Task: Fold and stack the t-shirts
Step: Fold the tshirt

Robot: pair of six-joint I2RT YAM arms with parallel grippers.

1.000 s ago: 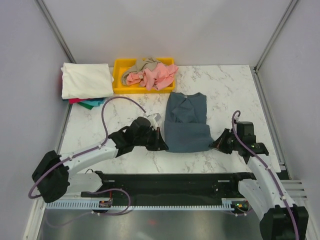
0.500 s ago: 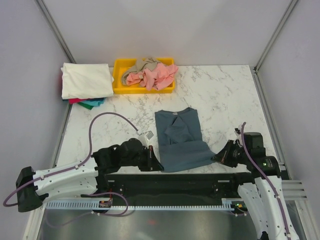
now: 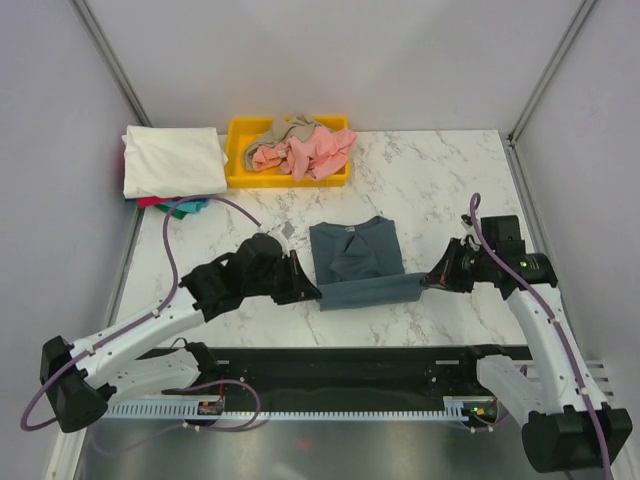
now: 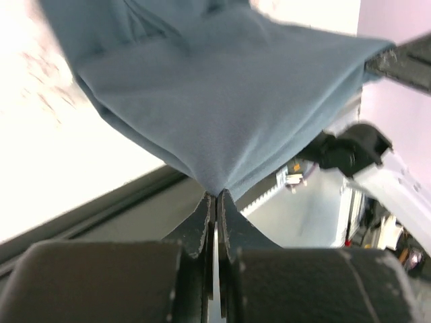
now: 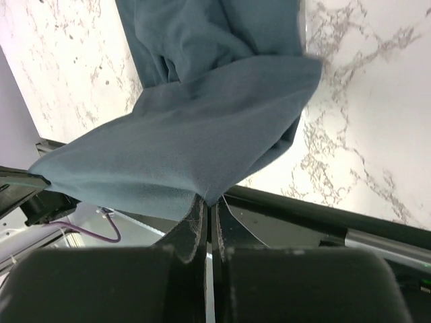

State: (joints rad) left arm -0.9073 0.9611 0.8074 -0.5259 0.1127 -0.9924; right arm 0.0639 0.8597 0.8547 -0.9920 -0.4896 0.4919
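Fingers (image 4: pixel 199 225) on the left gripper (image 3: pixel 316 292) and right gripper (image 3: pixel 430 280) are pinched tight on the near hem corners of the slate-blue t-shirt (image 3: pixel 355 255). It's mid-table, collar toward 12 o'clock, hem stretched 9 to 3. Cream-white t-shirt (image 3: pixel 172 160) sits folded at 10 o'clock, yellow bin (image 3: pixel 285 182) just beside it.

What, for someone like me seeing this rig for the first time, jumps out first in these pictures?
A dark slate-blue t-shirt lies in the middle. Its near edge is lifted and stretched between the left fingers and the right fingers, each shut on a corner. Behind it, a yellow bin at the far edge holds crumpled pink and tan shirts, and a folded cream-white shirt lies in the far left corner.
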